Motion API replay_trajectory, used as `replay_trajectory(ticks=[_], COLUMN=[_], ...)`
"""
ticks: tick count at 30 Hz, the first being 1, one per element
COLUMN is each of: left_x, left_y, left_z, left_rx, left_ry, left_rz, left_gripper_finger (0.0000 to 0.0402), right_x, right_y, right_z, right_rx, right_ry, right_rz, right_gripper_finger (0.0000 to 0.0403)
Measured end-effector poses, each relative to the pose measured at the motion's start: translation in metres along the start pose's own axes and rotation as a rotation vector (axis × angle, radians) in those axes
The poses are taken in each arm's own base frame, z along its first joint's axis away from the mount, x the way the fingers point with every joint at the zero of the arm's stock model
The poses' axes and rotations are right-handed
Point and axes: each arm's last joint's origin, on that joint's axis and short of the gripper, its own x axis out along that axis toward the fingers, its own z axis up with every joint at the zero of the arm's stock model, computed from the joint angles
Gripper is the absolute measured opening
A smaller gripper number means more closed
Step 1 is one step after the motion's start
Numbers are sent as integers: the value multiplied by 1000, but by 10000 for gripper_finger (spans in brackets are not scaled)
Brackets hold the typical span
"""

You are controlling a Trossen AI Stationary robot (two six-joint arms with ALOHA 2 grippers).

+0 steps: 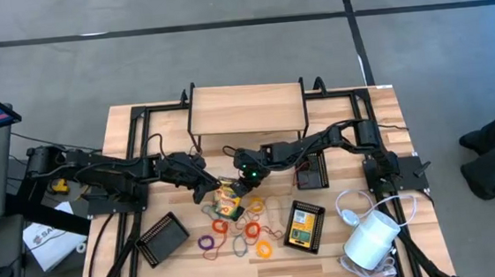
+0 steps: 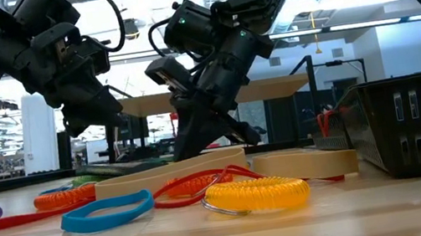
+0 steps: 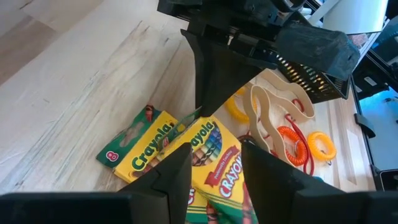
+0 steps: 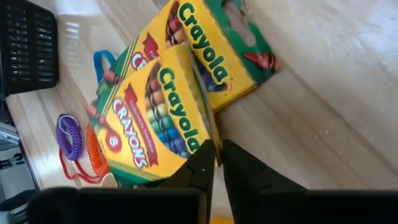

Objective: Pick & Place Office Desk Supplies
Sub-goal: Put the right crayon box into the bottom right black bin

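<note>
The two crayon boxes [image 4: 186, 81] lie together near the middle of the desk [image 1: 123, 131], one overlapping the other; around them, toward 6 o'clock in the high view, the elastic loops [image 1: 251, 235] are scattered. The right gripper [image 4: 217, 163] is placed at the edge of the upper crayon box [image 4: 155, 118]; in its wrist view the jaws are seen almost together, pinched on the thin side edge of that box. The left gripper [image 3: 214, 163] hangs just beside the same pair of boxes, from the 9 o'clock side in the high view; its jaws stand partly apart, and nothing is seen between them.

The step in hand is judged to be the lifting of the upper box by the right gripper; the grip is only on a narrow edge, so the lift should be made slowly and straight up, otherwise the box may turn or slip out. The lower box [image 3: 134, 149] could be dragged along; it may be steadied by the left gripper. A black mesh tray [image 1: 162, 238] at about 7 o'clock and another tray [image 1: 306, 227] at about 5 o'clock, already holding a box, are the likely places for it.
</note>
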Motion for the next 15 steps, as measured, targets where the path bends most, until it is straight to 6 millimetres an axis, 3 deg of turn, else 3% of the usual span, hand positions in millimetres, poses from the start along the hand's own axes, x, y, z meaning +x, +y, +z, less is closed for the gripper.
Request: replay_trajectory(ticks=[4, 15], left_x=[0, 0], left_y=[0, 0], left_z=[0, 0], left_rx=[0, 26], left_ry=[0, -1], left_rz=[0, 2], left_gripper_finger=[132, 131], right_x=[0, 0], right_y=[0, 2], right_z=[0, -2], right_rx=[-1, 0], right_ry=[3, 44], right_rz=[4, 40], right_gripper_finger=[5, 2])
